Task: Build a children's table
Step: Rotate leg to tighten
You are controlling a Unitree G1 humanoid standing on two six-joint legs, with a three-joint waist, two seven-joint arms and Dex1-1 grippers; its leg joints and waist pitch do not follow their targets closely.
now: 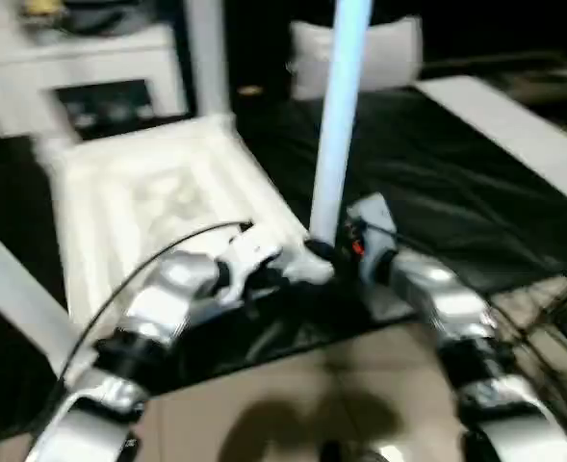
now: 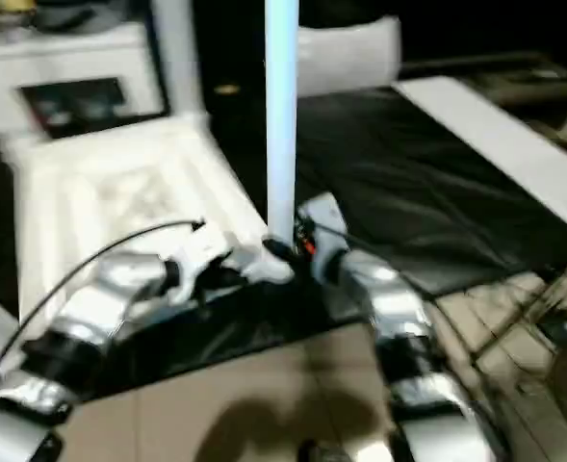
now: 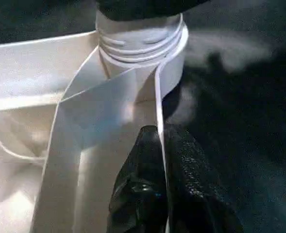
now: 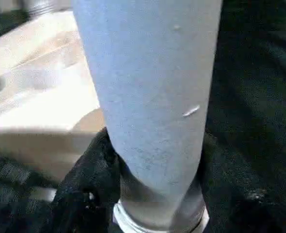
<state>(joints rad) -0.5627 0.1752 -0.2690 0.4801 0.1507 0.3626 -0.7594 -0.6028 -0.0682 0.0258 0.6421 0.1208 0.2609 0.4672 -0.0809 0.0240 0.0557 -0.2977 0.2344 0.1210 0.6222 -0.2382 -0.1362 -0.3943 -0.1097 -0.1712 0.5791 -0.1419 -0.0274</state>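
1. While the table top point(image 1: 158, 207) lies upside down on the black sheet point(image 1: 456, 183), ribbed underside up, 1 white leg point(image 1: 339, 115) stands upright at its near right corner socket point(image 3: 140, 46).
2. Right hand point(image 4: 152, 194): its black fingers point(image 4: 82, 194) sit on either side of the leg's lower end, holding the leg just above the socket.
3. Left hand point(image 3: 157, 160): its 2 fingers are pinched together on the thin rim wall of the table top, just beside the corner socket.
4. Both silver forearms converge at that corner; the 2 hands are close together.
5. Another white leg point(image 1: 18, 289) stands at the near left corner of the table top.
6. Behind the table top stands white furniture point(image 1: 81, 67); detail is too blurred to tell.
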